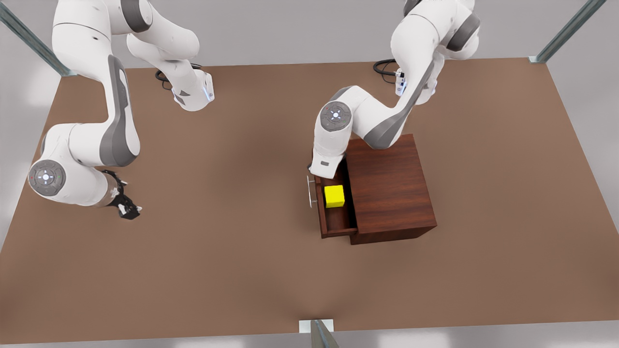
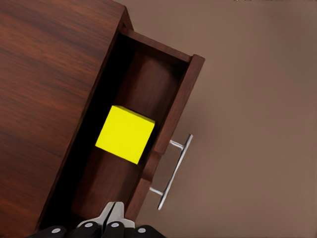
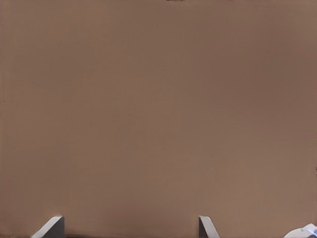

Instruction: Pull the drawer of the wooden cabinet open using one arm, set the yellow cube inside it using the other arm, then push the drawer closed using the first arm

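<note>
Left pincer (image 2: 115,210) hovering over open drawer (image 1: 333,227), fingers pressed together, holding nothing. Right pincer (image 1: 129,209) waiting at frame's lower left, fingers spread, empty. Yellow cube (image 1: 334,196) sitting inside drawer of wooden cabinet (image 1: 391,188). Drawer likely rigid, sliding easily; pushing on handle (image 1: 309,191) advised.
</note>
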### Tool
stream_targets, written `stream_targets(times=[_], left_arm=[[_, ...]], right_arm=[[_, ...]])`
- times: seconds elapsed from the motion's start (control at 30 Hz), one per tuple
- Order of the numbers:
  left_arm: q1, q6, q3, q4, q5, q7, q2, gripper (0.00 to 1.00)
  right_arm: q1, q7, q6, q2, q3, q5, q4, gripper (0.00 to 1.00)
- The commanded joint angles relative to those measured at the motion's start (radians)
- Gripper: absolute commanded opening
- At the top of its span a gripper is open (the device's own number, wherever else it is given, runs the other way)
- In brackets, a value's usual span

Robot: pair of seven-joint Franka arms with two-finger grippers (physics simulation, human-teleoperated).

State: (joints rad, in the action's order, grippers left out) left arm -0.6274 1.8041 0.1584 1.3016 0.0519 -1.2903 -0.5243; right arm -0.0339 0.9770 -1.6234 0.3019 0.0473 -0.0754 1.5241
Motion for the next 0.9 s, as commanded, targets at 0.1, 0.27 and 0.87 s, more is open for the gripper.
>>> stream_targets(times=[0.1, 0.27, 0.87], left_arm=[[-0.061, 0.184, -0.002, 0.002, 0.08, -1.491, -0.056, 0.0], [-0.084, 0.294, -0.003, 0.001, 0.094, -1.58, -0.105, 0.0], [-0.077, 0.258, -0.011, 0.039, 0.177, -1.451, -0.203, 0.0]], right_arm=[[0.0, -0.854, -0.003, 0.0, 0.0, -0.004, -0.002, 1.0], [0.002, -0.85, -0.003, 0.002, 0.0, -0.007, -0.002, 1.0], [0.0, -0.847, 0.004, 0.002, 0.0, -0.007, -0.012, 1.0]])
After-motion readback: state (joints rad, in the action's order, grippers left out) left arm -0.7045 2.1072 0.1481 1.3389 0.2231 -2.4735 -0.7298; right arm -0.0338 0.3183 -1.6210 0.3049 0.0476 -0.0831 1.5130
